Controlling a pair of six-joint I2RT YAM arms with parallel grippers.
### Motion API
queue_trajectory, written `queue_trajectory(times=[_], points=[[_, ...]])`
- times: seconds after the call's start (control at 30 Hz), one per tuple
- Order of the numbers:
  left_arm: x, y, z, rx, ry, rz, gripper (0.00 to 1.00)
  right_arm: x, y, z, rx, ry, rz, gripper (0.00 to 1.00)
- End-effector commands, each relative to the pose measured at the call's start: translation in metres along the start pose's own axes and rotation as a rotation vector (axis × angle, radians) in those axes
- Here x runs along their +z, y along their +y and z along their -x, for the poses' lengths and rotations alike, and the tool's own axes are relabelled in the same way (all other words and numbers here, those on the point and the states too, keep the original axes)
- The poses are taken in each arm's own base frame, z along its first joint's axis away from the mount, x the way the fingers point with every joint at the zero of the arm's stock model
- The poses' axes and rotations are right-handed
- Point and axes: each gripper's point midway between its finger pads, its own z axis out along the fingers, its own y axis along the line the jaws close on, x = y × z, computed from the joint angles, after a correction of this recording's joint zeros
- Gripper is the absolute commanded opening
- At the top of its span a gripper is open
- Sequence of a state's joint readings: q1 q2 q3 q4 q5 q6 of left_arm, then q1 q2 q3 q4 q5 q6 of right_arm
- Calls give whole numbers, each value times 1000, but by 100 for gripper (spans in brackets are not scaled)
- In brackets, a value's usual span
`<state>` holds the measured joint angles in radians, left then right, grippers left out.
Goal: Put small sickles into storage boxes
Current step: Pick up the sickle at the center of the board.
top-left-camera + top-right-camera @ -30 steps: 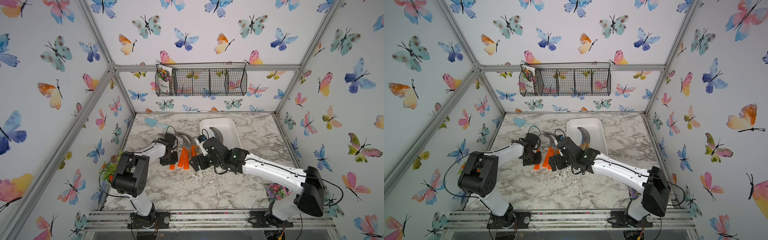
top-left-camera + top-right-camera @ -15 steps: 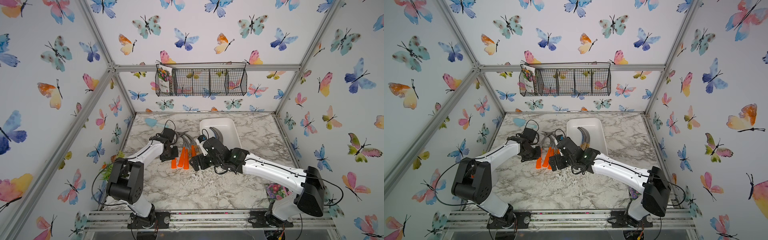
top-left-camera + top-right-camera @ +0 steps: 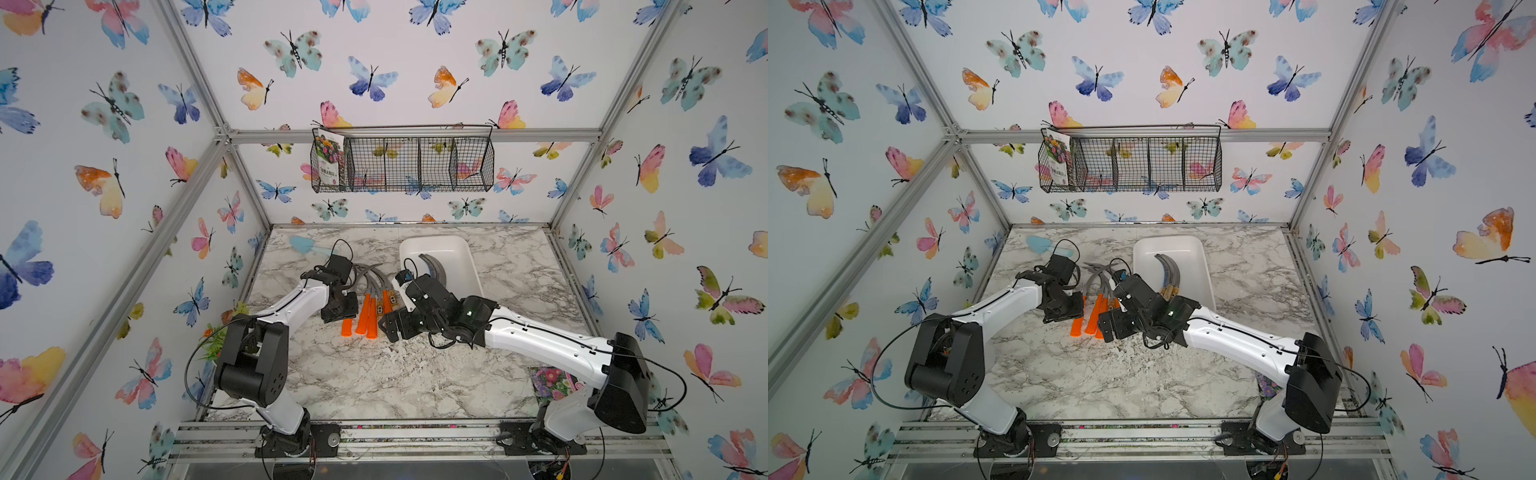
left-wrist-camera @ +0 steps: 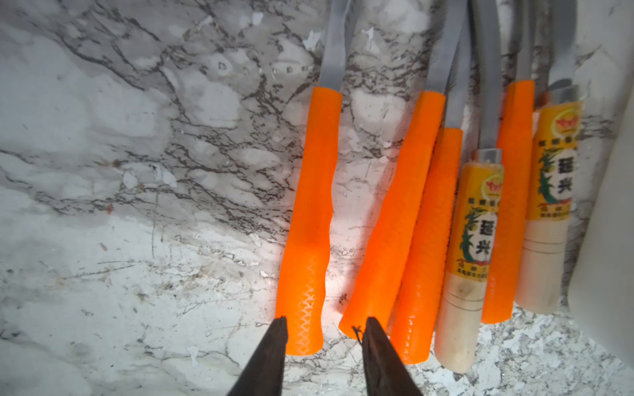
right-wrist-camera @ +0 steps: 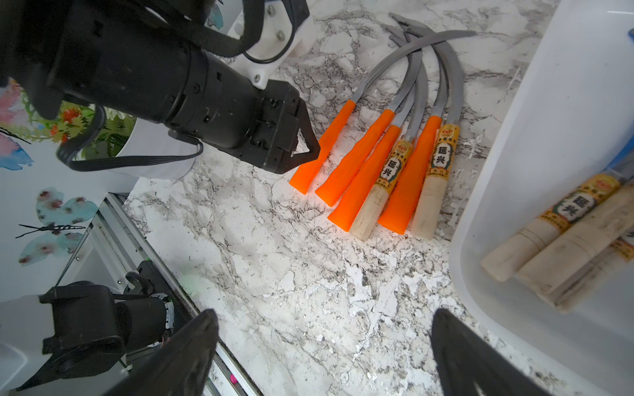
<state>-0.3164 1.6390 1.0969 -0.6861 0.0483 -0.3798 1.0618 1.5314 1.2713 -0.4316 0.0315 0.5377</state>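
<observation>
Six sickles [image 5: 363,171] lie fanned, handles together, mid-frame beside the tray [image 5: 535,113], which holds others; left pincer [image 4: 326,320], part-spread, straddles the outermost orange handle [image 4: 310,205], apparently to grasp; right pincer [image 5: 324,313] hangs wide, empty

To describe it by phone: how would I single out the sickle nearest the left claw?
On the marble table, beside the white tray, six sickles lie in a row. It is the orange-handled one at the end farthest from the tray, by the left gripper. Only its handle lies apart from the rest.
</observation>
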Motion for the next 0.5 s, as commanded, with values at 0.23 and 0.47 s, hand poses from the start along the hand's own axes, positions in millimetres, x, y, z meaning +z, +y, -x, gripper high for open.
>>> queue_trajectory(times=[0.23,0.47], points=[[31,14,-14,44,77,74,43,-9,-6,-3,-19,-12,-28,98],[46,18,-17,64,108,99,40,-6,-7,-4,-21,-6,-35,98]])
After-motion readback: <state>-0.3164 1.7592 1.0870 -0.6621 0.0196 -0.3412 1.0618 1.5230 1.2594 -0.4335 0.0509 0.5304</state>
